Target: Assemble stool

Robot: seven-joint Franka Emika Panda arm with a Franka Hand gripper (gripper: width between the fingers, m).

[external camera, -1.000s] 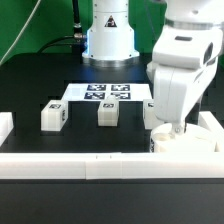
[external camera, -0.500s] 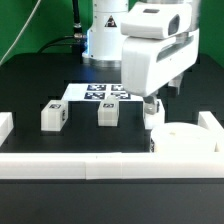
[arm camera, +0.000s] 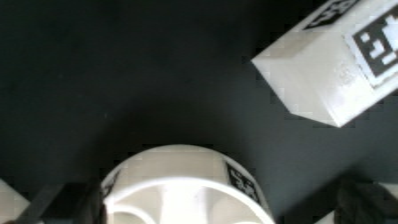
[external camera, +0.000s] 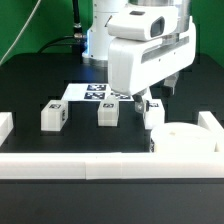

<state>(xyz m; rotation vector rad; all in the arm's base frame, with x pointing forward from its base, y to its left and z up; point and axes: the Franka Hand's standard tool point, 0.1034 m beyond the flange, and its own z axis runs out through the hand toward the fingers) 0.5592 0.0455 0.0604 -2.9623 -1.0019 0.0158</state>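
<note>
Seat [external camera: 186,140] lies flat on the bench [external camera: 40,80] at the exterior view's right, tucked into the corner where the front rail [external camera: 90,166] meets the side rail [external camera: 212,123]. I cannot tell whether it touches them. None of the three legs is fitted to it. The end leg [external camera: 156,118] stands just beside the seat, the middle leg [external camera: 108,114] is near it toward that view's left, and the outer leg [external camera: 53,116] is further left again. All three stand in a row in front of the marker board [external camera: 95,92].

A second ago my claw [external camera: 146,103] hung low over the seat. It has since lifted off and swung toward the legs, and now hovers right above the end leg, spread wide and holding nothing. In the wrist view a rounded white top sits framed by the claw [arm camera: 214,205]. I take that to be the end leg, with the tagged middle leg [arm camera: 338,60] off to one side.

I read this as the seat being settled and the first leg pickup beginning. Next I would descend and pinch the end leg, centred so it does not topple.
</note>
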